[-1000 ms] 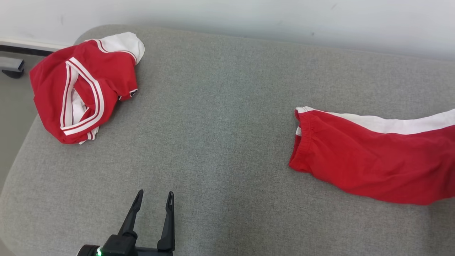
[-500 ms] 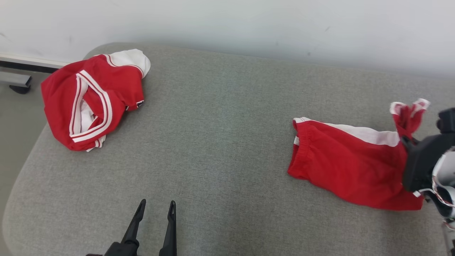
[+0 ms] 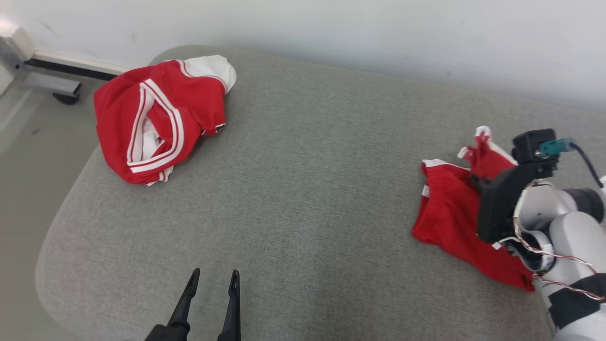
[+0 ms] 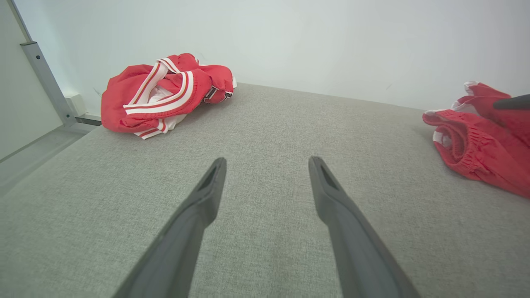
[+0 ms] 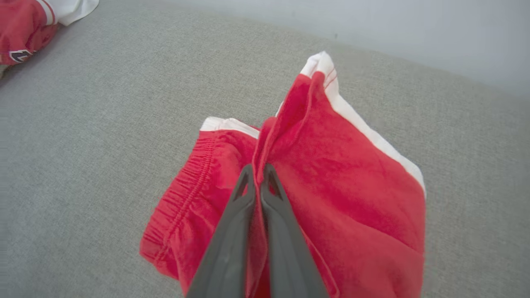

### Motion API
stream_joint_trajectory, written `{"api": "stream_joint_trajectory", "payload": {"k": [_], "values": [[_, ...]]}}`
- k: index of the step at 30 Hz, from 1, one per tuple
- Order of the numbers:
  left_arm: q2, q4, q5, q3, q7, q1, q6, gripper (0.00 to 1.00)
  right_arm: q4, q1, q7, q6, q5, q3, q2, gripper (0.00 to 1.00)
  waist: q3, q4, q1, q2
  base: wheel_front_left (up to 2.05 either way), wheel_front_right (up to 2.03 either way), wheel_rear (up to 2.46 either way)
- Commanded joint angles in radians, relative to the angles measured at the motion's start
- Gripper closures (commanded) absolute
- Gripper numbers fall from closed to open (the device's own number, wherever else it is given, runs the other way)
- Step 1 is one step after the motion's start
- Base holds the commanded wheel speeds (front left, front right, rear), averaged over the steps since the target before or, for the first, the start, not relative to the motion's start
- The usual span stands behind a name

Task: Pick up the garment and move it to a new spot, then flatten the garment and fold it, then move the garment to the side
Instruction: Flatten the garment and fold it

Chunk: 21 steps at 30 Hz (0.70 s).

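Upper left: crumpled red jersey (image 3: 156, 118) with white-striped trim, lying on the grey cushion (image 3: 303, 189). A small dark badge (image 5: 18, 56) sits at its edge, too small to read.
Lower left: left gripper (image 3: 215, 274) spread wide, holding nothing, over bare cushion.
Right side: right gripper (image 5: 258, 169) pressed together, pinching a raised fold of the red shorts (image 3: 447, 222). Their elastic waistband end rests on the cushion.

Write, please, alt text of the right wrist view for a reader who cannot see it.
The right gripper, dark fingers shut, pinches a raised fold of the red shorts, white-striped down the side, over a grey cushion. A second red-and-white garment peeks in at the upper left corner; a pale wall runs along the top.
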Motion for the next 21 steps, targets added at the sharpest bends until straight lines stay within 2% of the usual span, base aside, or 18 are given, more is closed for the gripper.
{"api": "stream_joint_trajectory", "payload": {"k": [1,16,17,21], "values": [[-0.001,-0.001,-0.012,-0.002,-0.003,-0.001,0.003,0.0,0.013,-0.011,-0.009,-0.002,0.01,0.014,0.011,1.0,0.011,0.019,0.0,-0.0001,0.0,0.0,0.0],[-0.001,-0.002,-0.031,-0.018,-0.003,-0.02,0.02,0.0,0.132,-0.078,-0.077,-0.002,0.08,0.136,0.058,1.0,0.024,0.035,0.0,-0.0001,0.0,0.0,0.0],[-0.001,-0.001,-0.032,-0.017,-0.003,-0.021,0.021,0.0,0.137,-0.08,-0.084,-0.002,0.092,0.136,0.064,0.02,0.023,0.034,0.0,-0.0001,0.0,0.0,0.0],[-0.001,0.005,-0.032,-0.011,-0.003,-0.017,0.023,0.0,0.129,-0.081,-0.102,-0.002,0.176,0.121,0.089,0.0,0.012,0.026,0.0,-0.0001,0.0,0.0,0.0]]}}
